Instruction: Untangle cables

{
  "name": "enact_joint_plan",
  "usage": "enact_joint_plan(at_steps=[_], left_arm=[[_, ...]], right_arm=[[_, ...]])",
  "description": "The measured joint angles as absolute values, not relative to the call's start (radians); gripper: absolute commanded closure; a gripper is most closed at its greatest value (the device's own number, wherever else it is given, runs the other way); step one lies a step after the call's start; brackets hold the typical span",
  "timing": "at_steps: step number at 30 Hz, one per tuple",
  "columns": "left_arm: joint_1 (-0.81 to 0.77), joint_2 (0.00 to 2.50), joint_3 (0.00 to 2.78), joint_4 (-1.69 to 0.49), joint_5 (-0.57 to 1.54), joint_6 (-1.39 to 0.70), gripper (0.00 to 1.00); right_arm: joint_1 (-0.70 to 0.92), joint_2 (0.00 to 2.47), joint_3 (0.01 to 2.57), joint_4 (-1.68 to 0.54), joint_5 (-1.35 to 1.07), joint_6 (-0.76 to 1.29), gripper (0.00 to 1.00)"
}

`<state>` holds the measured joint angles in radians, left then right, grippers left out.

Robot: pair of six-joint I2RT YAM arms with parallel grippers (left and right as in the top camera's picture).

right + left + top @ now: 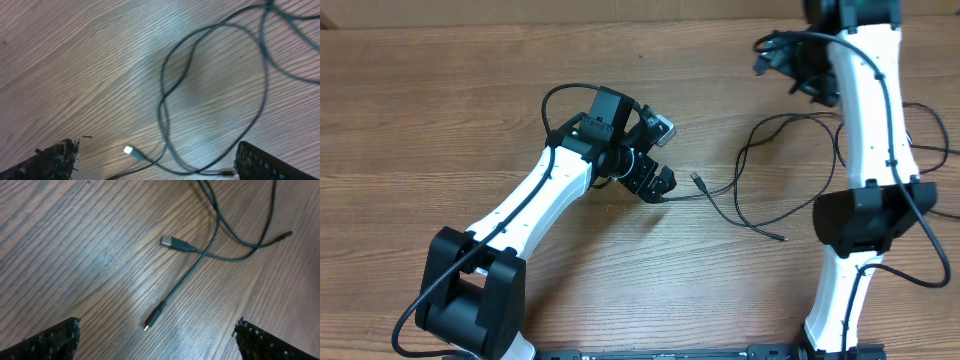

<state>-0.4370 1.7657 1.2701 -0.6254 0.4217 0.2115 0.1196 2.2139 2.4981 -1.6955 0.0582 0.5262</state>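
Looking at the left side first, the left gripper (157, 330) hovers low over the wooden table (440, 120) with its jaws spread wide. Nothing is between them and they don't touch anything I can see. Two loose ends lie just ahead of it: a small thin plug (150, 322) nearly between the fingers, and a fatter silvery-tipped plug (172, 242) a bit further on.

My guess is the step in hand is picking one end to pull free. I'd go for the thin plug, pinch the cord just behind it, and drag it left slowly so the strand it crosses doesn't come along.

The cables (162, 107) sprawl in loose overlapping loops from mid-table to the right, partly hidden behind the right arm (865, 120). Over there the right gripper (156, 147) is also gaping and empty, above a loop with the same silvery plug (129, 149) near its fingers. It could pin that loop down.
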Motion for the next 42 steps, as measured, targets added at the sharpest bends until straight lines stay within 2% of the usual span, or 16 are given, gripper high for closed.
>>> enact_joint_plan(at_steps=[6,12,19,22,23,25,29,32,36,42], left_arm=[[-0.421,1.758,1.269,-0.674,0.34,0.207,0.01],[-0.318,1.629,1.267,-0.692,0.302,0.2,0.0],[-0.221,1.499,1.267,-0.716,0.294,0.192,0.01],[-0.222,1.501,1.266,-0.719,0.303,0.192,0.0],[-0.222,1.501,1.266,-0.713,0.314,0.19,0.0],[-0.222,1.501,1.266,-0.708,0.322,0.189,0.01],[-0.222,1.502,1.266,-0.702,0.34,0.189,0.01],[-0.222,1.502,1.266,-0.708,0.348,0.189,0.0],[-0.222,1.502,1.266,-0.723,0.369,0.189,0.0],[-0.222,1.502,1.266,-0.752,0.39,0.189,0.0]], right_arm=[[0.268,2.214,2.498,-1.695,0.103,0.572,0.0],[0.411,2.172,2.486,-1.694,0.229,0.58,0.0],[0.505,1.834,2.379,-1.691,0.275,0.557,0.0],[0.492,1.592,2.213,-1.686,0.294,0.6,0.0],[0.478,1.442,2.064,-1.689,0.307,0.656,0.0],[0.469,1.349,1.956,-1.701,0.316,0.703,0.0],[0.464,1.142,1.54,-1.629,0.33,0.837,0.0],[0.464,1.114,1.279,-1.48,0.308,0.809,0.0],[0.465,1.144,1.033,-1.221,0.202,0.659,0.0],[0.465,1.242,0.916,-1.055,0.102,0.556,0.0]])
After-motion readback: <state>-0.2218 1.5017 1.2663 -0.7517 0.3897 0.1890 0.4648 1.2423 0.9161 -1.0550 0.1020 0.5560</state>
